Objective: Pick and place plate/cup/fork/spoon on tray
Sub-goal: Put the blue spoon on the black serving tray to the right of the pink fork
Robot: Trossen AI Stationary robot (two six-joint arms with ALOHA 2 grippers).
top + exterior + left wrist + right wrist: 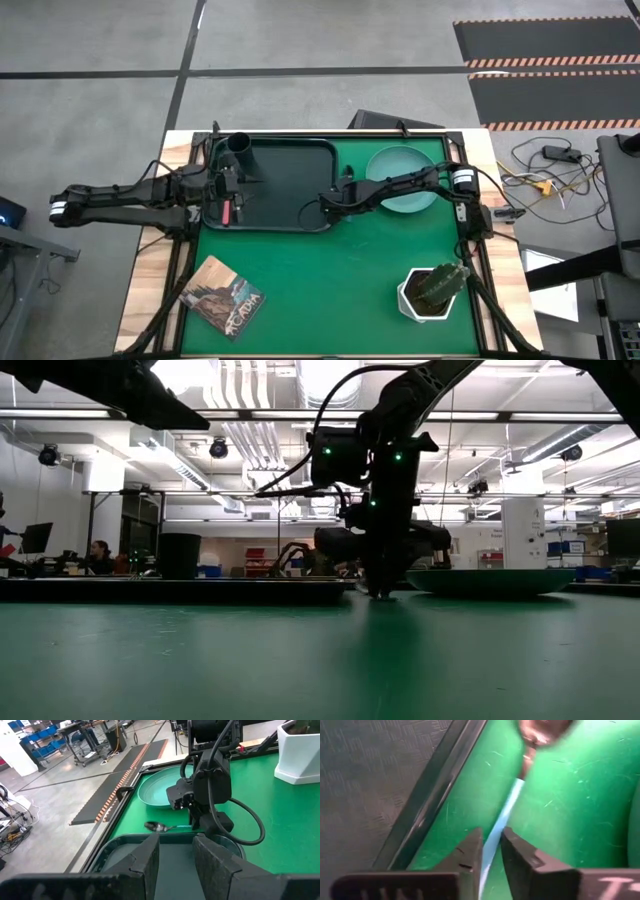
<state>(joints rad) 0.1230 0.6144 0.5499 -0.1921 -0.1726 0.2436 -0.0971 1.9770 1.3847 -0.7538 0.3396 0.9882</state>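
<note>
Right gripper (491, 851) lowered to the green mat just outside the tray (290, 175), at its right edge. Its fingers (470, 852) are narrowed about the light blue handle of the spoon (512, 802); the handle runs between them and appears gripped, though contact on both sides is hard to confirm. The spoon's metal bowl lies ahead of the fingertips on the mat, beside the tray rim. In the left wrist view the spoon (161, 826) lies between the tray and the plate (160, 792).

The plate (402, 178) rests on the mat behind the right gripper (328, 203), outside the tray.

Left gripper (176, 856) hovers over the tray's left part, fingers apart and holding nothing. The fork (227, 212) lies in the tray just beside it; the cup (240, 147) stands upright in the tray's far left corner.
</note>
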